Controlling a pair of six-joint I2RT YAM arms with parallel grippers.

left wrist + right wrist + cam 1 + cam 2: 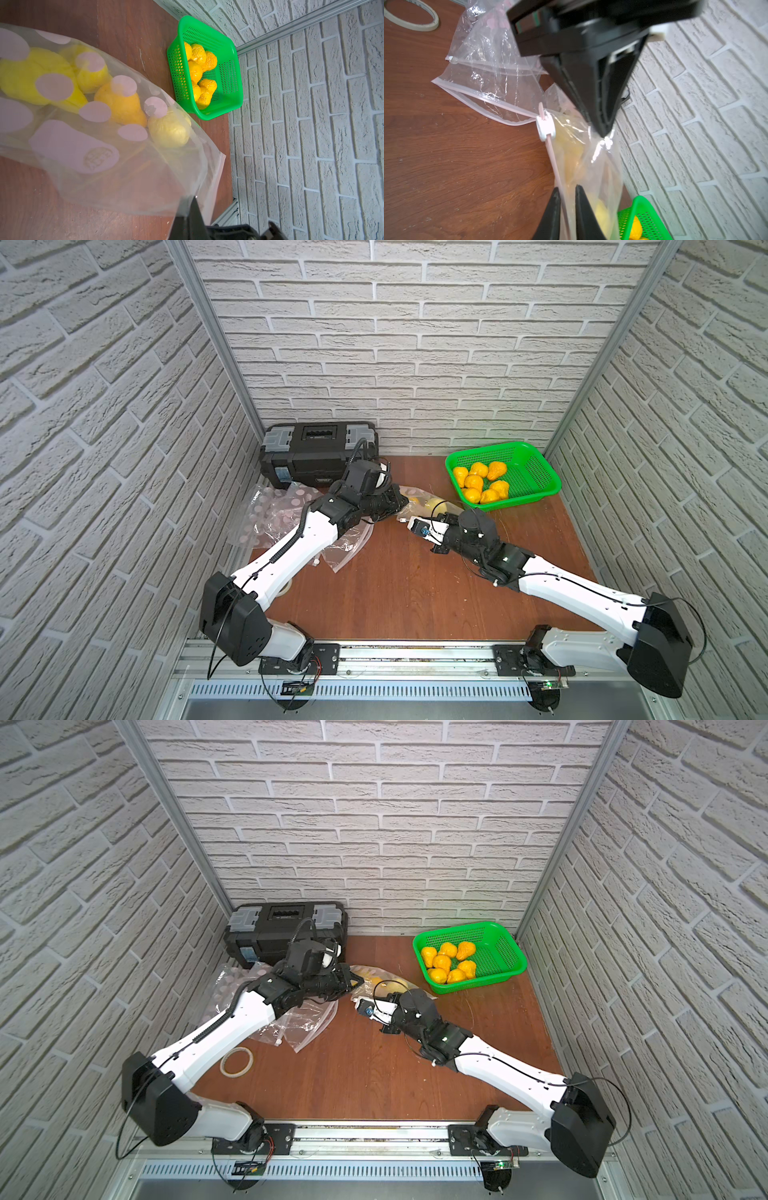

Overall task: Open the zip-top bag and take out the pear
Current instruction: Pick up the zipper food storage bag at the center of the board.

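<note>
Thin, slippery film, the zip-top bag (pixel 583 158) sags on the desk (pixel 415 593) left of the green basket (pixel 488 448), light pears (pixel 168 131) inside; left end effector (pixel 602 131) pinches its mouth, right end effector (pixel 566 197) is closing on the stiffer zip strip (pixel 556 166), likely the surer hold.

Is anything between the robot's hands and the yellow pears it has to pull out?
Yes: the clear spotted plastic zip-top bag wraps the yellow pears. Its pink zip strip, running between the fingers of the right hand, looks shut up to the white slider.

Both arms reach inward toward mid-scene; the left claw (pixel 602 133) is pinched closed and the right claw (pixel 567 192) is still closing, near each other.
</note>
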